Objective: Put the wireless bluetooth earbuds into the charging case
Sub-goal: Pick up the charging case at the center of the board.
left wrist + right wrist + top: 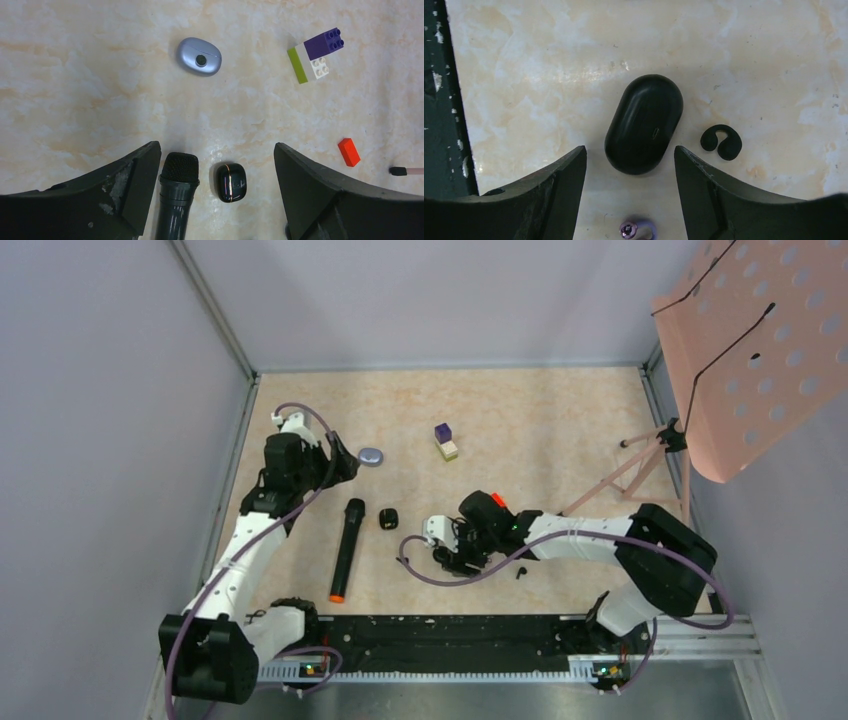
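Right tool [629, 148] apart, straddling the black charging case [644, 125] on the counter [549, 60], not clamped. C-shaped earbud [721, 142] lies just beside the case, outside it. Farther back, left tool [217, 144] wide apart over mic head [178, 170].

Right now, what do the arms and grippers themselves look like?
The left arm and right arm have white links, black joints and a looping purple cable each. The left gripper and right gripper have broad black wedge-shaped fingers, the left's scuffed pale.

Microphone [346, 548] and earbud [721, 142] amid bare tabletop [540, 430]
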You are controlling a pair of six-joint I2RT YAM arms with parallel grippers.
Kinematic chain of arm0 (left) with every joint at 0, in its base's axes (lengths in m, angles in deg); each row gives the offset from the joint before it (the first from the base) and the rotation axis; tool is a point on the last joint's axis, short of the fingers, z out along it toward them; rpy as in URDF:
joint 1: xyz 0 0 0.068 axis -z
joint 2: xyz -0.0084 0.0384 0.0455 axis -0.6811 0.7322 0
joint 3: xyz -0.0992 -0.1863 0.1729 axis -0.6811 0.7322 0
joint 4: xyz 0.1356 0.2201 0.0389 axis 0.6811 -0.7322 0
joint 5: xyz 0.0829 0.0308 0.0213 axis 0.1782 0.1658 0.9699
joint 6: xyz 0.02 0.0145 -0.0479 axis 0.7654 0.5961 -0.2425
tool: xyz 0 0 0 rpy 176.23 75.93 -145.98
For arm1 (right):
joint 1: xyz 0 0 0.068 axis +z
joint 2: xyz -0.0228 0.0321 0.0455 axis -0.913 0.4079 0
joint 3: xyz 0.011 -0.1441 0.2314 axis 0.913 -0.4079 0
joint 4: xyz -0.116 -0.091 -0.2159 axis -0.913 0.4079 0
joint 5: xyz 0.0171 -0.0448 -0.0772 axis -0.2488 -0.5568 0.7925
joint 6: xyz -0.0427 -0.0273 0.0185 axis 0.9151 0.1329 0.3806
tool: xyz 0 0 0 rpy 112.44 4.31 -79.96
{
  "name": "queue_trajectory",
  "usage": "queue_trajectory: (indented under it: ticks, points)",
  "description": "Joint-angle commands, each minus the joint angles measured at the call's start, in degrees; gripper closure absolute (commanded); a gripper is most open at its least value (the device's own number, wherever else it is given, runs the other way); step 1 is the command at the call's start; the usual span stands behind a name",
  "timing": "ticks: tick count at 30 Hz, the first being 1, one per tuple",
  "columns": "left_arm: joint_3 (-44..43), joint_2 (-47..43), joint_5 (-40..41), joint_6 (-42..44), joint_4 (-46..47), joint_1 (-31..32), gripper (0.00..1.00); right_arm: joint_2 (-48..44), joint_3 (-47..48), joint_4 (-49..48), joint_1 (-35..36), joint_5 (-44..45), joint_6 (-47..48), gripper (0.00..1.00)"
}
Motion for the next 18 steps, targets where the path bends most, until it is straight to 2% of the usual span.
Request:
queue_trajectory:
  ticks: [1,5,9,10,12,15,18]
  points:
    - [0.91,-2.44,-0.49,-0.67,1.99,-0.29,0.11,2.74,1.04,-4.47,0.66,1.7,-2.49,0.36]
    - [0.93,-2.69,-0.97,-0.74,1.57,-0.29,0.11,4.72,2.1,-5.63,0.61,2.82,-5.7,0.37]
    - [1.52,-2.17,-2.91,-0.86,2.81,-0.29,0.12,4.79,2.44,-5.37,0.6,5.0,-6.52,0.62]
    - [1.72,-1.83,-4.06,-0.58,3.45,-0.21,0.12,4.18,2.63,-4.81,0.43,5.55,-6.47,0.66]
    - [2.83,-1.44,-7.47,1.13,6.34,-0.08,0.13,2.6,4.69,-1.65,-1.44,4.27,-6.79,0.67]
    - [4.67,-2.79,-13.96,8.75,12.85,1.44,0.1,0.9,12.53,7.65,-8.88,-5.79,-8.57,0.71]
    - [5.25,-5.41,-22.32,26.22,17.68,6.29,0.1,1.32,22.48,17.92,-15.38,-17.13,-6.44,0.76]
